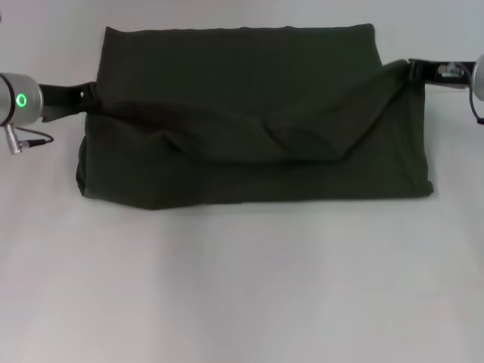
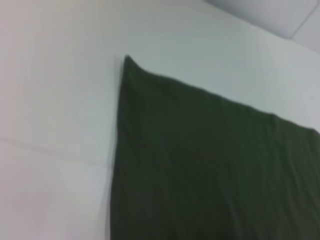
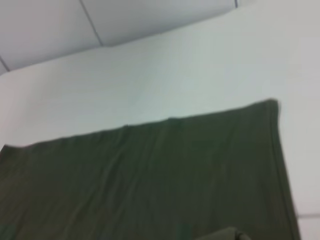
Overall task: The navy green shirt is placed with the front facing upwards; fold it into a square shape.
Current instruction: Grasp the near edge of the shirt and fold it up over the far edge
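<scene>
The navy green shirt (image 1: pixel 249 83) lies on the white table as a wide dark band, with no lettering showing. A folded layer of it is lifted at both ends and sags in the middle. My left gripper (image 1: pixel 89 97) is at the shirt's left edge, shut on the cloth there. At the right edge my right gripper (image 1: pixel 411 69) pinches the raised corner. The left wrist view shows a flat stretch of the shirt (image 2: pixel 210 170) with one pointed corner, and the right wrist view shows the shirt (image 3: pixel 150 180) with its far corner. The left wrist view shows no fingers.
The white table (image 1: pixel 242 287) stretches in front of the shirt and to both sides. A wall or panel edge shows beyond the table (image 3: pixel 125 20) in the right wrist view.
</scene>
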`<state>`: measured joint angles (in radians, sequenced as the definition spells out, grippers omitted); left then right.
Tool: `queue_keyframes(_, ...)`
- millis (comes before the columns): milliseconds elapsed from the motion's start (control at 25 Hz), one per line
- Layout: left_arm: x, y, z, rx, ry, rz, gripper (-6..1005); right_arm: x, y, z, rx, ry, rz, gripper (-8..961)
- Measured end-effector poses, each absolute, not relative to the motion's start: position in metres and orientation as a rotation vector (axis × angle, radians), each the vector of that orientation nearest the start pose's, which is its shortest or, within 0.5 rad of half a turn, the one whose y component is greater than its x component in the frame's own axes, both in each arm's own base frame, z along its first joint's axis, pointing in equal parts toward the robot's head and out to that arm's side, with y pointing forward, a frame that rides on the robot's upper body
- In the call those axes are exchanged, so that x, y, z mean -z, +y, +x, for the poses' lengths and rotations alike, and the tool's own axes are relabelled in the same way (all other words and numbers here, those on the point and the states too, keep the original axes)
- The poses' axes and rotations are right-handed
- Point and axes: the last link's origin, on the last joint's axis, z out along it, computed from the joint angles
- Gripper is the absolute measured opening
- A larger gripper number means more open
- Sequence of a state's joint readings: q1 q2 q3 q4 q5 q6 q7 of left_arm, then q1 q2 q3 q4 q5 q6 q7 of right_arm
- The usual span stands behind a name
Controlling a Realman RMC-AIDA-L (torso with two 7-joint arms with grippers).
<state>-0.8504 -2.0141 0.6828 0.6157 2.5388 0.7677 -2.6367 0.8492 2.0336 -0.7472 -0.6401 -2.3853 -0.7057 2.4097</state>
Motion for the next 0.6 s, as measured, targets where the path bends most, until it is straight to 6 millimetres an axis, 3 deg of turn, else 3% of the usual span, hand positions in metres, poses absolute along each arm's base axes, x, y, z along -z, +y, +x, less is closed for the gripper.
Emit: queue_keyframes(600, -0.038, 0.486, -0.253, 0.36, -1.397, -1.731, 12, -0.025, 0.503, 0.221, -0.338, 1.118, -1.834, 74)
